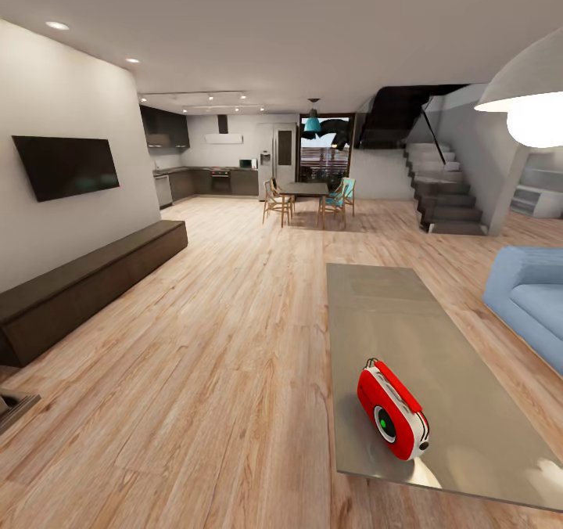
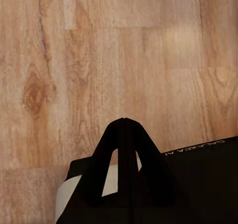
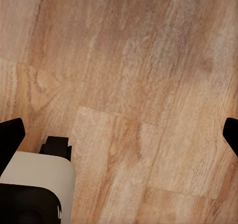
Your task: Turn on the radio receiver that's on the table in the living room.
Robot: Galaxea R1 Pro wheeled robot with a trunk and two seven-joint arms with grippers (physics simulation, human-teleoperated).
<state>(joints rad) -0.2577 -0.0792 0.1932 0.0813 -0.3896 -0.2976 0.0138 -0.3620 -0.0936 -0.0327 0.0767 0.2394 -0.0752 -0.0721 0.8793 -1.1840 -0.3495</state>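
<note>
- Open-plan room with pale wood-plank floor point(image 1: 195, 372); long low grey-beige table point(image 1: 407, 333) stretching away at the right of the head view
- Small red radio point(image 1: 392, 408) with white trim lying tilted near the close end of the table, towards its left edge; round dark dial with green centre facing forward and down; thin handle along the upper side; no readable lettering on it
- Blue sofa point(image 1: 528, 298) just right of the table; glowing white lamp shade point(image 1: 524, 95) hanging at upper right
- Dark flat television point(image 1: 66, 165) mounted on the left wall, blank screen; long dark low bench point(image 1: 86, 286) below it against the wall
- Further back, dark dining table point(image 1: 303, 190) with wooden chairs, some with teal seats; kitchen with dark cabinets point(image 1: 166, 128) behind it; grey staircase point(image 1: 442, 192) rising at right
- Left gripper point(image 2: 124, 122) seen from the wrist, black fingers pressed together into a peak, holding nothing, above bare floor; black robot body point(image 2: 208, 179) beside it with faint mirrored white lettering, too small and blurred to read surely
- Right gripper point(image 3: 119, 134) seen from the wrist, black fingertips point(image 3: 10, 134) far apart at opposite edges, spread wide with nothing between them, plank floor beneath; white and black robot part point(image 3: 37, 186) at one corner
</note>
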